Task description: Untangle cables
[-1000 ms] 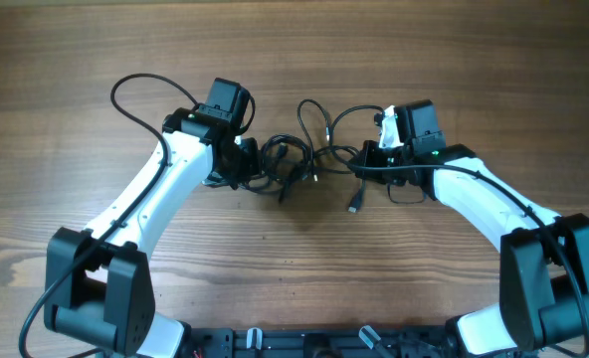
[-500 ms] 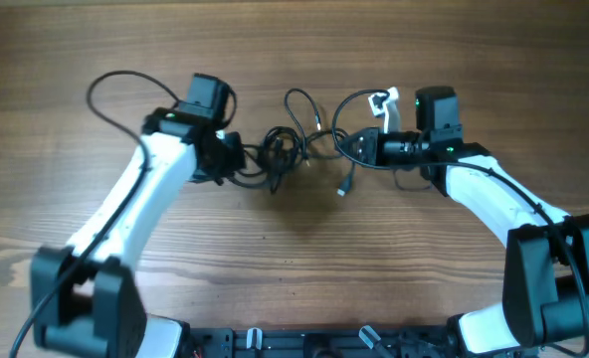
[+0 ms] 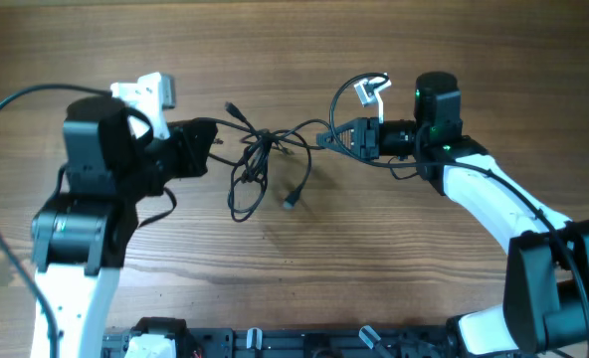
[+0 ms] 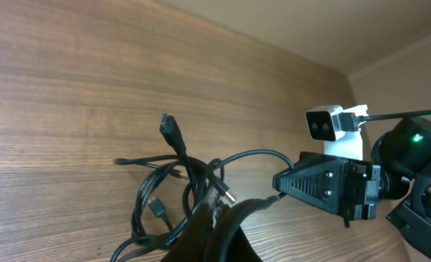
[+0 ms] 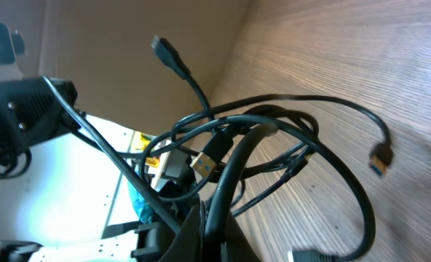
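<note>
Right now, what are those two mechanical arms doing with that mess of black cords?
Two robot arms hold a tangle of thin black cables stretched between them. The left claw grips one side of the bunch and the right claw grips a strand on the other. The middle is knotted, with loops and a USB plug hanging loose over the wooden table.
</note>
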Controlling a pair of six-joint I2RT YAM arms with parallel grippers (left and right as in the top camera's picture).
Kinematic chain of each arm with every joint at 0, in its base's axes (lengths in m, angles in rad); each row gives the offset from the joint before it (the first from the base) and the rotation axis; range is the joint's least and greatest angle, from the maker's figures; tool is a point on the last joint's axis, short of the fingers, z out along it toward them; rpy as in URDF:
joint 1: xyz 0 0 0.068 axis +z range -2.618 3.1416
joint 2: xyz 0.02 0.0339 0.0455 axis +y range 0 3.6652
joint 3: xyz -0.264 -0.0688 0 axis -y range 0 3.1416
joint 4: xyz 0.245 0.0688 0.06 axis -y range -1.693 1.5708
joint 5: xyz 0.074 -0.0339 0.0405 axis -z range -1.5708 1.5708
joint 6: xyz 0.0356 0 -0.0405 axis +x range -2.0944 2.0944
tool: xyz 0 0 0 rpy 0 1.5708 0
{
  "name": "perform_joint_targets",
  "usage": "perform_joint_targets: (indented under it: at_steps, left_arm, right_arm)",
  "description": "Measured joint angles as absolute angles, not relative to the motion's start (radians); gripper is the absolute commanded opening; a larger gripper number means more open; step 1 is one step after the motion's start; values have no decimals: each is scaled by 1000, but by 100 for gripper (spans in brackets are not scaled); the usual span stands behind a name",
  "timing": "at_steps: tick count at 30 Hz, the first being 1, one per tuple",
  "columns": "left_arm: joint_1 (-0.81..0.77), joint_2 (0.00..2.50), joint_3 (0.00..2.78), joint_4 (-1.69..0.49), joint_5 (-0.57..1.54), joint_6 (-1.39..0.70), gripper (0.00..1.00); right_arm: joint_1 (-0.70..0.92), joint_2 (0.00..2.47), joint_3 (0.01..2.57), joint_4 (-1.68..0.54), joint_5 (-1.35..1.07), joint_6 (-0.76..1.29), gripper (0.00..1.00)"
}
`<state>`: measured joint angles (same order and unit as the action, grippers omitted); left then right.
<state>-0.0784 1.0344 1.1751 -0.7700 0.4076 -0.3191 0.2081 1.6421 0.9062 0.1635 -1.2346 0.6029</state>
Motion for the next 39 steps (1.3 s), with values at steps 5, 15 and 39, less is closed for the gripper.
perform_joint_targets:
  at_steps: [5, 15, 39]
  left_arm:
    - [-76, 1010, 1175, -875, 302, -325, 4]
    - [-64, 1182, 1174, -942, 242, -346, 5]
    - [-19, 1451, 1177, -985, 221, -327, 12]
  right_arm:
    - [209, 1632, 911, 158, -1234, 621, 4]
    - [208, 1633, 905, 62, -1124, 627, 4]
    - [167, 1640, 887, -180, -790, 537, 4]
